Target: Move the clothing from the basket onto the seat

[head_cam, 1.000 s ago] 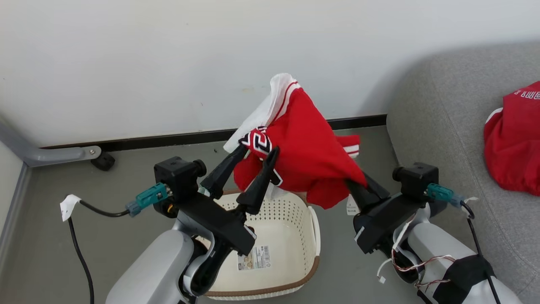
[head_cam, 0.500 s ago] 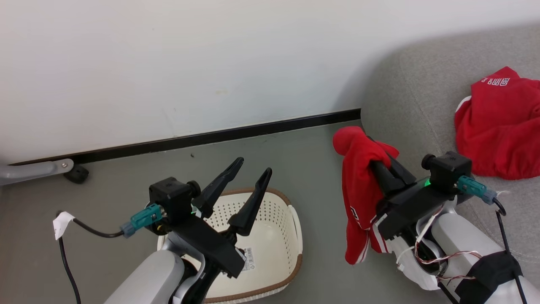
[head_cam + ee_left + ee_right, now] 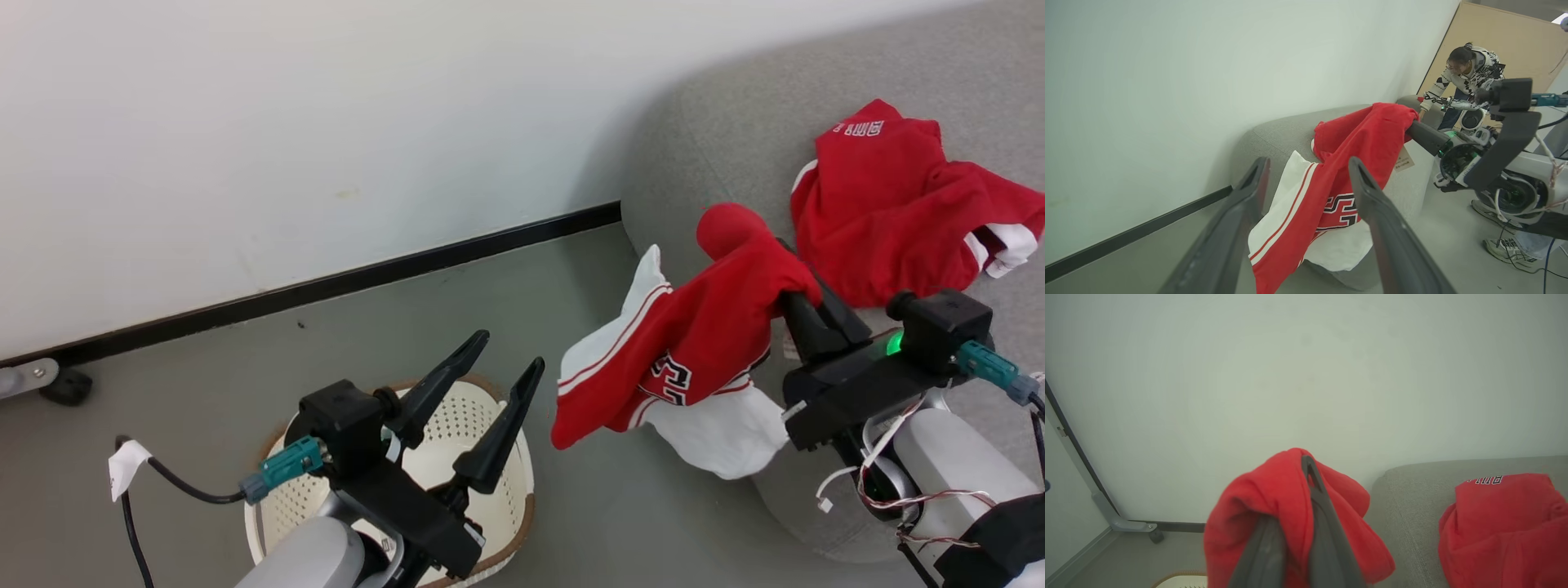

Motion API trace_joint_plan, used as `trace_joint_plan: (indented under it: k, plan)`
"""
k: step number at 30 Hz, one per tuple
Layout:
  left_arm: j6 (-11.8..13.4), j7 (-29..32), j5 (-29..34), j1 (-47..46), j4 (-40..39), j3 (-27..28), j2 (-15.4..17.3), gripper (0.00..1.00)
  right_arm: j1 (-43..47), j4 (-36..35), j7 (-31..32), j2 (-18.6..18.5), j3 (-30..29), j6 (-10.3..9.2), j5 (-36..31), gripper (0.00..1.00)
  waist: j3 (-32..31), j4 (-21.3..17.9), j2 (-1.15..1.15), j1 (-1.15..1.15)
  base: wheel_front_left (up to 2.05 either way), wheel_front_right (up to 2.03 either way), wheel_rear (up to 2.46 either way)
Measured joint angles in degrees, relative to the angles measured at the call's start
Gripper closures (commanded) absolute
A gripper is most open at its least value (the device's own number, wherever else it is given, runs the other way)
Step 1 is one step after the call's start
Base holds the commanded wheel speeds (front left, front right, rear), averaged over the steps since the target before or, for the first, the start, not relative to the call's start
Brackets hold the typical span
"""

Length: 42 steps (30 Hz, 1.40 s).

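My right gripper (image 3: pixel 804 306) is shut on a red garment (image 3: pixel 710 327) with white panels and striped trim. The cloth is draped over its fingertips and hangs in the air over the floor, beside the rounded end of the grey seat (image 3: pixel 735 147). In the right wrist view the red garment (image 3: pixel 1257 506) wraps the right gripper (image 3: pixel 1306 486). A second red garment (image 3: pixel 882 212) lies crumpled on the seat. My left gripper (image 3: pixel 510 349) is open and holds nothing above the cream basket (image 3: pixel 457 408). The part of the basket's inside that shows holds nothing.
A white wall with a black baseboard (image 3: pixel 367 273) runs behind the grey floor. A grey metal leg with a caster (image 3: pixel 57 384) sits at the far left. A person (image 3: pixel 1466 73) bends over beyond the seat in the left wrist view.
The camera has swung right. My left gripper has let go of the garment and opened wide. My right gripper has carried the garment right, from above the basket to the seat's end.
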Motion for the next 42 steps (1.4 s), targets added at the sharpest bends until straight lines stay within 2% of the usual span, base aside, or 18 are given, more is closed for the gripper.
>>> trace_joint_plan:
  k: [11, 23, 35, 42]
  plan:
    - [1.02, -0.96, 2.81, 0.06, -2.40, -0.15, 1.51, 0.00, 2.97, -6.05, -0.01, -2.26, -4.83, -1.13, -2.76, 1.00, 0.76, -5.98, 0.00, 0.00, 0.00, 0.00, 0.00]
    - [1.58, -0.91, 4.39, -0.04, -3.15, -0.58, 2.00, 0.00, 6.60, -10.95, -0.01, -3.14, -9.58, -2.03, -3.67, 1.00, 2.57, -11.62, 0.00, 0.00, 0.00, 0.00, 0.00]
    - [1.51, -0.62, 5.92, -1.58, -2.44, -1.03, 2.58, 0.00, 7.76, -15.57, -0.01, -3.11, -14.05, -2.49, -4.64, 1.00, 5.33, -12.56, 0.00, 0.00, 0.00, 0.00, 0.00]
    - [1.18, -0.31, 6.02, -2.91, -3.63, -1.68, 2.67, 0.00, 5.13, -17.62, -0.02, -3.56, -17.36, -1.58, -4.59, 1.00, 6.91, -11.83, 0.00, 0.00, 0.00, 0.00, 0.00]
